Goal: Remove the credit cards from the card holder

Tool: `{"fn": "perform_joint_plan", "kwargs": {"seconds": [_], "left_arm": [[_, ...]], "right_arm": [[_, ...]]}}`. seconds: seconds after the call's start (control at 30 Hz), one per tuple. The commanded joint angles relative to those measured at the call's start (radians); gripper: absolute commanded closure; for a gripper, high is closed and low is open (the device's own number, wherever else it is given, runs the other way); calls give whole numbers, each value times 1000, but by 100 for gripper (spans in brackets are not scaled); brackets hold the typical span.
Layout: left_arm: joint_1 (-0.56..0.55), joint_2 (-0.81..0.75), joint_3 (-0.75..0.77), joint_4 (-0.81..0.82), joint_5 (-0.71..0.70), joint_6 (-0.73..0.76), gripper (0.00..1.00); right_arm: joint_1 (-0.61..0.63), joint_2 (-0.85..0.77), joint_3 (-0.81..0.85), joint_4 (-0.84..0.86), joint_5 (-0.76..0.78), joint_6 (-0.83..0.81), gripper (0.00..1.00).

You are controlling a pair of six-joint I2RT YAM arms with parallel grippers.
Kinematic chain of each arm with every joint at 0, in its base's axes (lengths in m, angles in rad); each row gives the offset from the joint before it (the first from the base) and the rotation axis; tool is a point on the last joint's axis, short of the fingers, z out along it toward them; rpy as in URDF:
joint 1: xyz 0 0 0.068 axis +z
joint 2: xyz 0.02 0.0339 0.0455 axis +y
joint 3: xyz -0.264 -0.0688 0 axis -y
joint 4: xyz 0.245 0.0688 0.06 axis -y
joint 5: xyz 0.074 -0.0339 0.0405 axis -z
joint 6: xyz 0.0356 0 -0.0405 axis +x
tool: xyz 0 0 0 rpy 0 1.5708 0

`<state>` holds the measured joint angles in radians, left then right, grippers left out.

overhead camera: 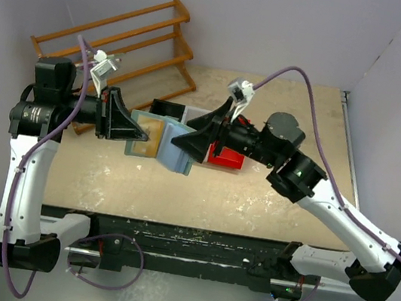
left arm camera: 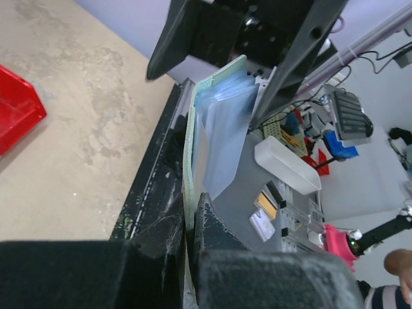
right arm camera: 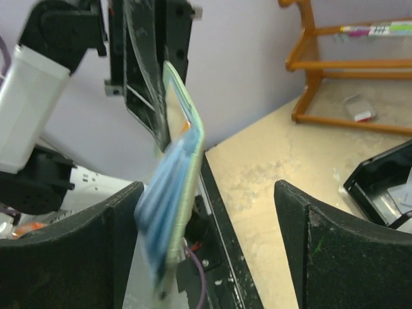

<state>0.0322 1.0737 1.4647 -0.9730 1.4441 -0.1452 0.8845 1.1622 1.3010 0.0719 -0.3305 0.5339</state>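
Both arms raised over the tabletop (overhead camera: 253, 205), meeting mid-air near its centre. Left gripper (overhead camera: 140, 135) pinched tight on one edge of the card holder (overhead camera: 172, 154); from the left wrist camera its gripper (left arm camera: 193, 219) has both fingers pressed on the grey-green cover, no gap showing. Card holder (left arm camera: 215, 135) lifted clear of the tabletop, spread partly open like a book, teal lining and a fan of pale blue see-through sleeves exposed. One orange-gold credit card (overhead camera: 154, 135) shows flat against the teal inner panel, still in its pocket; the black and silvery cards I cannot pick out. Right gripper (overhead camera: 182, 144) faces the left one, its tip reaching the free side of the holder. From the right wrist camera that gripper (right arm camera: 209, 187) is spread wide, holding nothing, with the card holder (right arm camera: 177, 193) standing edge-on between the fingers, nearer the one on the view's left; whether it touches that finger I cannot tell, the sleeves are blurred. Red bin (overhead camera: 226, 157) on the tabletop under the right arm's wrist, black bin (overhead camera: 167, 109) just behind the holder. Wooden rack (overhead camera: 127, 32) at the far left corner against the wall.
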Motion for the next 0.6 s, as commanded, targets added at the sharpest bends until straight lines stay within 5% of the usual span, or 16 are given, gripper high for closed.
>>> {"fn": "perform_joint_plan", "kwargs": {"seconds": [0.0, 0.13, 0.37, 0.57], "left_arm": [[4, -11, 20, 79, 168, -72, 100], [4, -20, 18, 81, 98, -64, 100], [5, 25, 73, -117, -361, 138, 100], [5, 33, 57, -122, -664, 152, 100]], "right_arm": [[23, -10, 47, -10, 46, -62, 19], [21, -20, 102, -136, 132, -103, 21], [19, -41, 225, -274, 404, -122, 31], [26, 6, 107, 41, 61, 78, 41]]}}
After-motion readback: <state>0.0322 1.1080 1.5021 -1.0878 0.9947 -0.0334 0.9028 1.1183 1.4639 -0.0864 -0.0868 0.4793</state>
